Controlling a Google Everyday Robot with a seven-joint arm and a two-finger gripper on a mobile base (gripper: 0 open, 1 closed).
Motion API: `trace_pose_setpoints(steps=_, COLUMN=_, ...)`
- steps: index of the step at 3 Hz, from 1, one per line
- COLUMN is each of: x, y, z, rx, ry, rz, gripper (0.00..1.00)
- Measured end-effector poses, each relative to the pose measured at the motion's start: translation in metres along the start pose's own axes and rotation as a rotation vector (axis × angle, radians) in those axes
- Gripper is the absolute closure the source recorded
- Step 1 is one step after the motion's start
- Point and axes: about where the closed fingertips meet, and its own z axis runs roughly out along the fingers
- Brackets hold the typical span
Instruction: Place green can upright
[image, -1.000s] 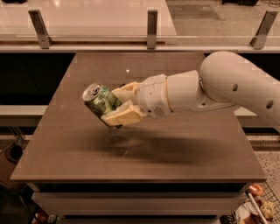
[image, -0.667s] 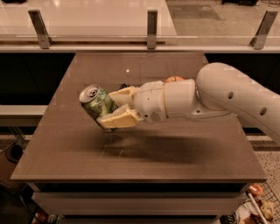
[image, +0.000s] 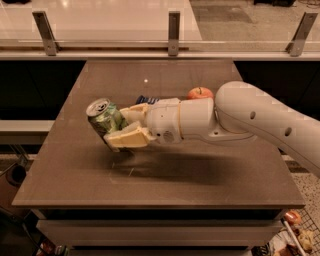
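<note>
Gripping: the gripper (image: 115, 126) is clenched on the can (image: 104, 116), one finger (image: 131, 138) in front of it and the other behind it, over the left half of the counter (image: 75, 180), about midway between front and back edges.
Can: tilted, its silver top with the pull tab turned up and to the left, its base low; whether it touches the counter, I cannot tell.
Arm (image: 260, 120): white, reaching in from the right edge across the middle.
Blue thing (image: 146, 99): just behind the gripper's wrist, mostly hidden.
Apple (image: 200, 93): red, behind the arm, right of centre, toward the back edge.
Rail (image: 173, 32): glass with metal posts, beyond the back edge.
</note>
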Motion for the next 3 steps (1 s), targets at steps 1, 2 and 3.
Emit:
trace_pose_setpoints(steps=1, x=0.008, y=0.0, z=0.009, rx=0.011, ry=-0.003, rz=0.041, gripper=1.0)
trace_pose_setpoints(steps=2, x=0.024, y=-0.003, z=0.024, rx=0.032, ry=-0.06, rz=0.089, gripper=1.0)
trace_pose_setpoints(steps=3, x=0.024, y=-0.003, z=0.025, rx=0.032, ry=-0.06, rz=0.088, gripper=0.98)
